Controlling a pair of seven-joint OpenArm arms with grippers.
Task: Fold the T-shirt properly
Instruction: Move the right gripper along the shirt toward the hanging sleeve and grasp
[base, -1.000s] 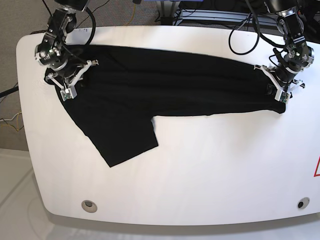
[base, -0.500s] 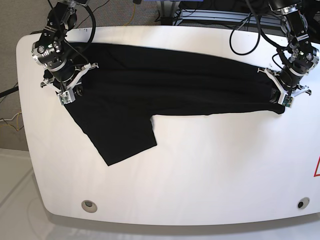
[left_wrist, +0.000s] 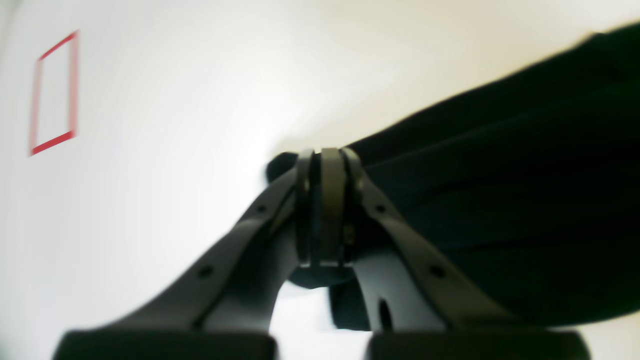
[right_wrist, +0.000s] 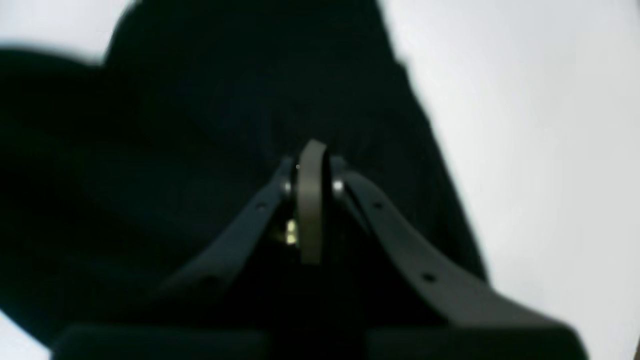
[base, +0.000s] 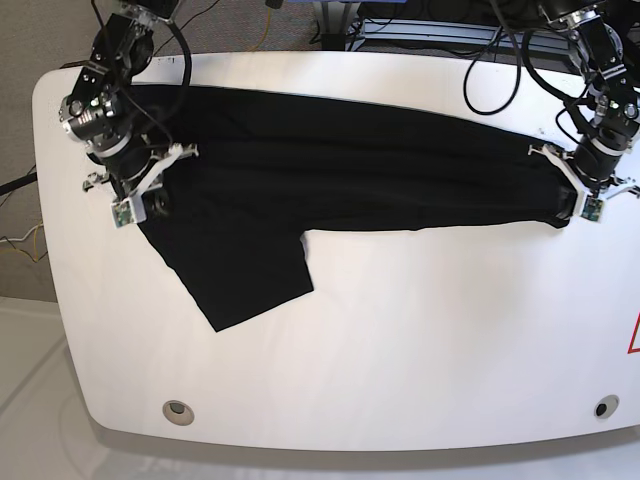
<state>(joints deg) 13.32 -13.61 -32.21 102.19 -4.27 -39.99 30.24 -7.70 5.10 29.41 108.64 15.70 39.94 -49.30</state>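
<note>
The black T-shirt lies stretched in a long band across the far half of the white table, with one sleeve spread toward the front. My left gripper is shut and empty above the T-shirt's end at the base view's right. In the left wrist view its fingertips are closed above the cloth near its edge. My right gripper is shut and empty above the T-shirt at the view's left end. In the right wrist view its closed tips are above black cloth.
A red outline mark is on the table beyond the left gripper, also at the table's right edge. Two round holes sit near the front edge. Cables hang behind the table.
Both grippers have moved outward and slightly toward the front, still shut and empty, above the T-shirt. The band of cloth below them has hardly changed.
</note>
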